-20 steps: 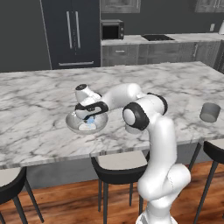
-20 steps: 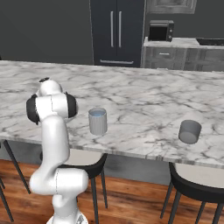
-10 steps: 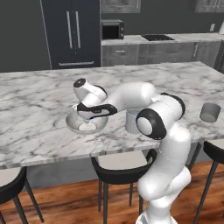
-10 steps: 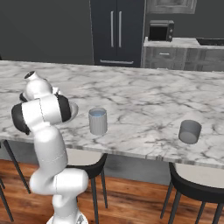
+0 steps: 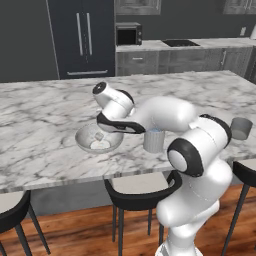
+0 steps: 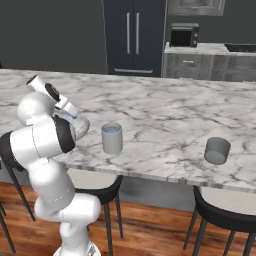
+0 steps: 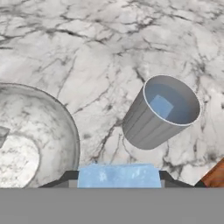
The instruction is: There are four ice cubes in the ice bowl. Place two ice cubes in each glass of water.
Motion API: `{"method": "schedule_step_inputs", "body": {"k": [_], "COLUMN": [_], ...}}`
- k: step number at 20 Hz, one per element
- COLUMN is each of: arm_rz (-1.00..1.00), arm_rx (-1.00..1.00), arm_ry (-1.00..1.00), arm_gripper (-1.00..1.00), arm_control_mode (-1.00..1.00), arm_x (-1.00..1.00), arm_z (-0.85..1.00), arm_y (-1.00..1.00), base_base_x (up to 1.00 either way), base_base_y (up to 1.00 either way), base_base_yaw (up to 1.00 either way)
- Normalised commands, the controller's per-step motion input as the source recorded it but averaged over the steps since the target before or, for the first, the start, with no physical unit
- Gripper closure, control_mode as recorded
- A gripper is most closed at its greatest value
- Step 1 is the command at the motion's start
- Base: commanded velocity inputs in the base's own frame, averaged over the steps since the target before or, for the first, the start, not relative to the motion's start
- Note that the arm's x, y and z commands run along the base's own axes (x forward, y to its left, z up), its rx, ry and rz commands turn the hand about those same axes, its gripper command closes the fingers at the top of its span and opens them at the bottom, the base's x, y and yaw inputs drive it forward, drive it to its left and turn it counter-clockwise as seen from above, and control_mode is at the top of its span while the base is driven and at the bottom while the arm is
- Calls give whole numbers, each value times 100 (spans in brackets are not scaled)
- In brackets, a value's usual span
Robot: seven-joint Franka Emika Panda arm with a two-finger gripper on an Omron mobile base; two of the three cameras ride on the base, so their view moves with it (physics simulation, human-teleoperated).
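Listing from left: ice bowl (image 5: 98,139) on the near part of the marble counter (image 5: 45,115), pale lumps of ice (image 5: 100,144) inside. Gripper (image 7: 119,177), just right of the bowl's rim, fingers closed on one pale blue ice cube (image 7: 118,176), apparently raised for carrying across. Near glass of water (image 7: 160,111), right of the bowl, one cube already floating in it; open counter between, nothing blocking. Second glass (image 6: 217,150), far right, well apart. Stools (image 5: 142,191) beneath; fridge (image 5: 82,37) and microwave (image 5: 129,35) at the back.
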Motion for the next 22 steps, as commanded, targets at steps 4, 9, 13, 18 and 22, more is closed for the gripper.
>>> {"method": "schedule_step_inputs", "body": {"k": [4, 9, 13, 18, 22], "arm_rz": [-35, -36, -37, -39, -39], "arm_rx": [10, 14, 14, 14, 13], "arm_ry": [-1, 0, 0, -3, -7], "arm_gripper": [100, 100, 100, 100, 100], "arm_control_mode": [-100, -100, -100, -100, -100], "arm_x": [0, -1, 0, -11, -27], "arm_z": [33, 14, 15, 27, 37], "arm_y": [-81, -94, -97, -100, -100], "base_base_x": [0, 0, 0, 0, 0], "base_base_y": [0, 0, 0, 0, 0], "base_base_yaw": [0, 0, 0, 0, 0]}}
